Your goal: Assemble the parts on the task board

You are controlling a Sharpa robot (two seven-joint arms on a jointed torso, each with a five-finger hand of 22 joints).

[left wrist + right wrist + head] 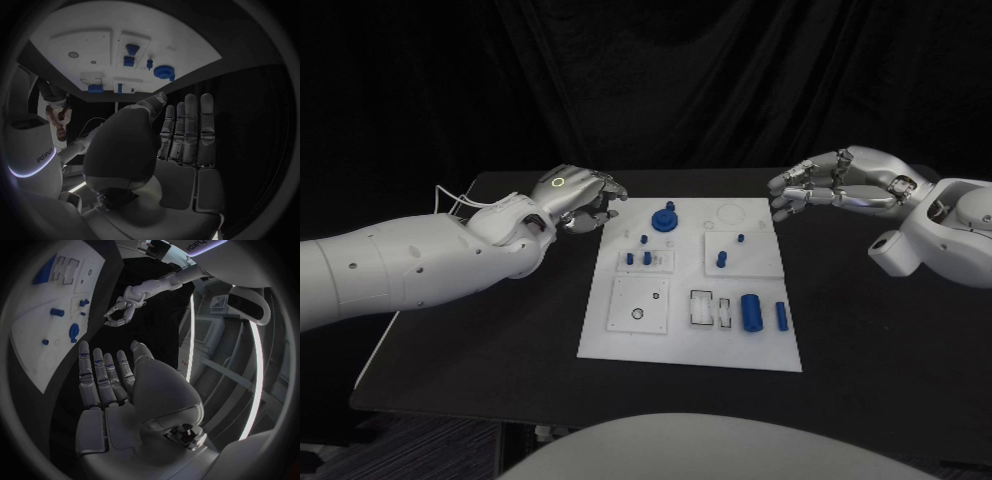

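Parts [751, 311] are lying mid-frame on the board [689, 345], looking small, stiff, light and slippery, best pinched across their sides, while both hands, left [578, 196] and right [838, 183], are hovering open, holding nothing.

The left hand [172, 145] holds nothing, its fingers [190, 127] straight and side by side, reaching toward the white task board [94, 45], which carries a round blue part [165, 72], several smaller blue parts [130, 55] and sits on the black tabletop [206, 80].
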